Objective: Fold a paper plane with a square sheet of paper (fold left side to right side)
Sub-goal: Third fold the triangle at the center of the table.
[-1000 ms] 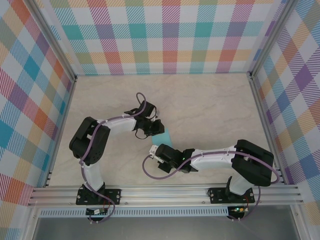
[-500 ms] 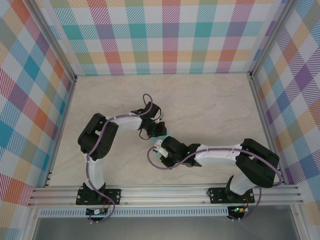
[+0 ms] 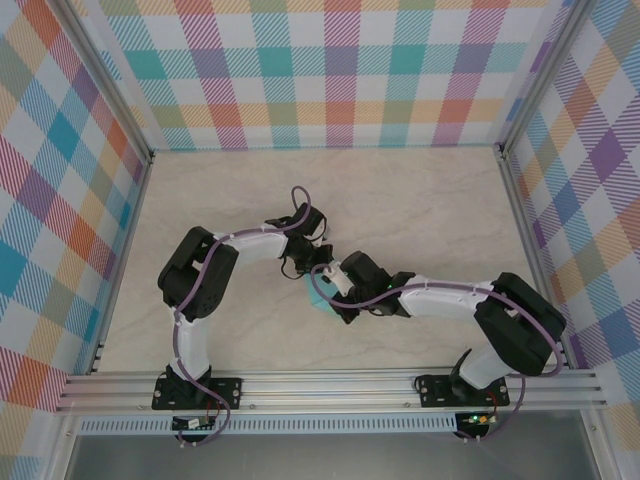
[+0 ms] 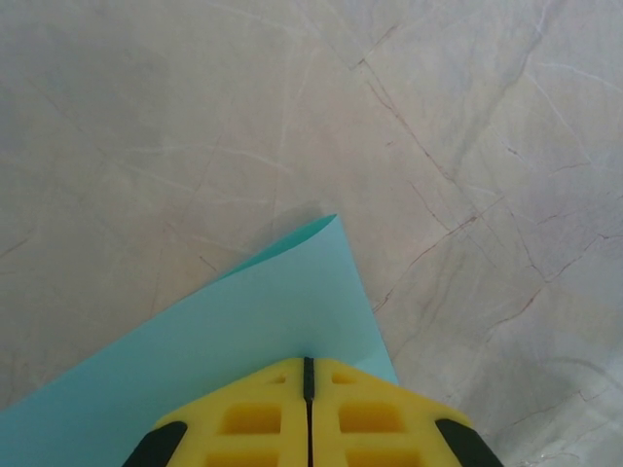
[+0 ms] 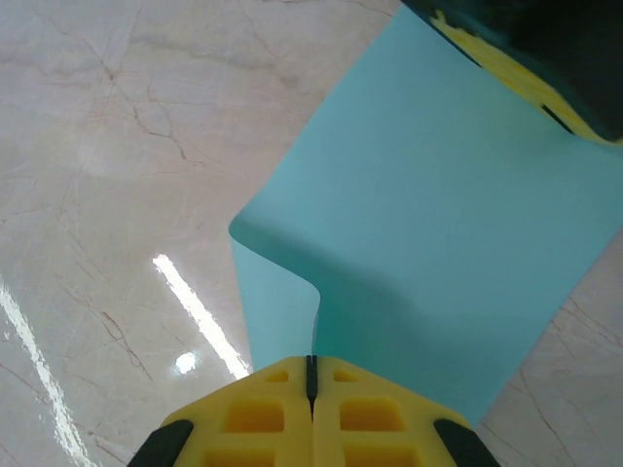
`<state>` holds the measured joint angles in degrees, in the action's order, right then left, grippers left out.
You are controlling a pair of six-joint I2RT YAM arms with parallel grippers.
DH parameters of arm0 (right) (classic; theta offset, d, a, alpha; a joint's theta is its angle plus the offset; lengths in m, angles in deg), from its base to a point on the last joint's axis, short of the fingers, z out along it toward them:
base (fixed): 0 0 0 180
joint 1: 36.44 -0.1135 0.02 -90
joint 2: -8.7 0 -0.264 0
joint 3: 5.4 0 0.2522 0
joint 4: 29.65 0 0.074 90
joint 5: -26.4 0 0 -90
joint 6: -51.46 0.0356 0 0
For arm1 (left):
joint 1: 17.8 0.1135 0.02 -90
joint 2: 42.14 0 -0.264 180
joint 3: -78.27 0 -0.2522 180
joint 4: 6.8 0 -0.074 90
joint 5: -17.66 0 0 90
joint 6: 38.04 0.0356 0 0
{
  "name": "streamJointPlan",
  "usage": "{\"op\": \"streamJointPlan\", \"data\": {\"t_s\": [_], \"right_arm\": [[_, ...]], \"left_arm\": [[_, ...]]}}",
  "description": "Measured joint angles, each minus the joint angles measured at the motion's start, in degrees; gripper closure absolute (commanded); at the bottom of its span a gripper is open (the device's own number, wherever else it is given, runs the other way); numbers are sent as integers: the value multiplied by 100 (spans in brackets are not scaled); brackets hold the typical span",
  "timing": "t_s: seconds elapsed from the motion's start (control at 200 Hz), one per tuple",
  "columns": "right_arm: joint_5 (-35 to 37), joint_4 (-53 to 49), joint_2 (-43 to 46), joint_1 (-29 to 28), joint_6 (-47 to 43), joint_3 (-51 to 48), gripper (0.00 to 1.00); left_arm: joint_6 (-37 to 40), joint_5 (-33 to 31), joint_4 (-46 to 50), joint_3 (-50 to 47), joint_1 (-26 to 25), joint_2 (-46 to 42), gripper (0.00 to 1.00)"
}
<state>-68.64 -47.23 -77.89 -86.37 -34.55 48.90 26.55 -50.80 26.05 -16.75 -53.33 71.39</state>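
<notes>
The two wrists stand closer together than a second ago: the right arm (image 3: 440,297) has swung up and away from the near rail (image 3: 330,385) until its wrist sits just beside the left arm (image 3: 250,243) near the middle of the counter (image 3: 420,200). The square sheet of paper (image 3: 319,297), which lay open as a teal patch between the wrists, still shows from above as a fair-sized patch by the right wrist, which covers part of it. The left jaws, a little apart before, have come together.

From the left wrist, its yellow fingers (image 4: 360,418) are pressed shut with only a thin dark seam between them, and the sheet runs out from under them to a pointed corner that hangs above the counter and throws a soft shadow on it. From the right wrist, its yellow fingers (image 5: 370,418) are likewise closed tight, pinching the near edge of the sheet; the paper buckles into a rounded curl just ahead of them. A yellow finger of the left arm (image 5: 506,68) sits on the sheet's far edge.

A purple cable (image 3: 296,192) loops above the left wrist, and plaid walls (image 3: 340,70) ring the pale marbled counter on three sides
</notes>
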Motion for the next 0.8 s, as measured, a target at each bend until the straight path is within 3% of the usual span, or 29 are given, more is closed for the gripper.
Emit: {"op": "streamJointPlan", "data": {"t_s": [0.345,0.8], "right_arm": [[-385,-254,-472,531,376,221,100],[-466,-404,-664,651,461,433,100]], "left_arm": [[48,-26,39,35,-9,11,96],[66,-107,131,96,-37,31,97]]}}
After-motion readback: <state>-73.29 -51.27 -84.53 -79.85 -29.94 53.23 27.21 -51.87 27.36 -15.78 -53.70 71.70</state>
